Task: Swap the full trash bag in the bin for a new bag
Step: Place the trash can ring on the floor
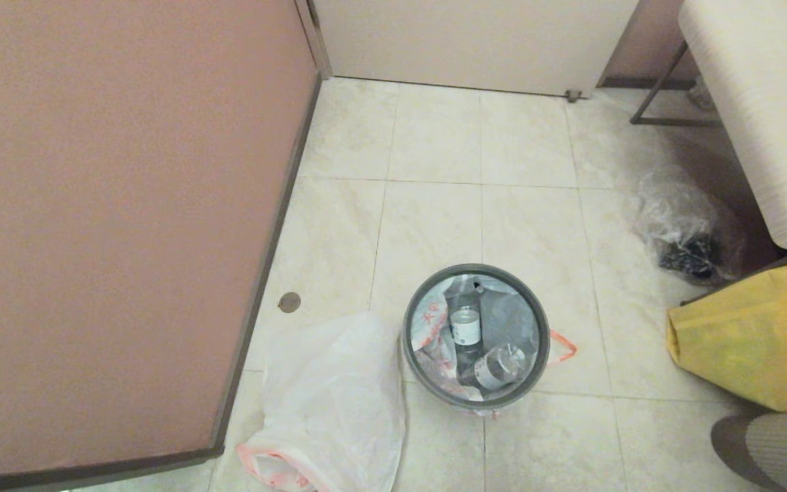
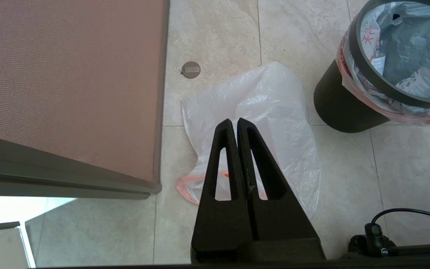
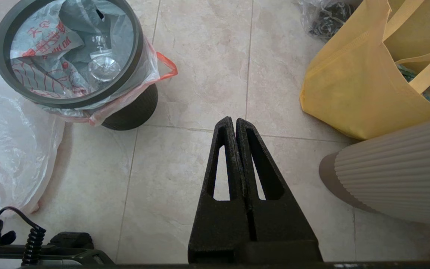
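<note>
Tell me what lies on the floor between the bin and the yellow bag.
Only bare floor tiles between the bin and the yellow bag, seen clearest in the right wrist view.

Bin [image 1: 434, 383] stands on floor [image 1: 434, 157], full trash bag [image 1: 503, 321] inside it holding bottles [image 1: 466, 326]. New bag [image 1: 332, 396] lies on floor just left of bin. Yellow bag [image 1: 742, 342] well right; clear bag [image 1: 680, 225] behind it.

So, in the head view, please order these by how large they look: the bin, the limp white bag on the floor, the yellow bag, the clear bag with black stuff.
1. new bag
2. yellow bag, cut off by the frame edge, so its place is unsure
3. bin
4. clear bag
</note>
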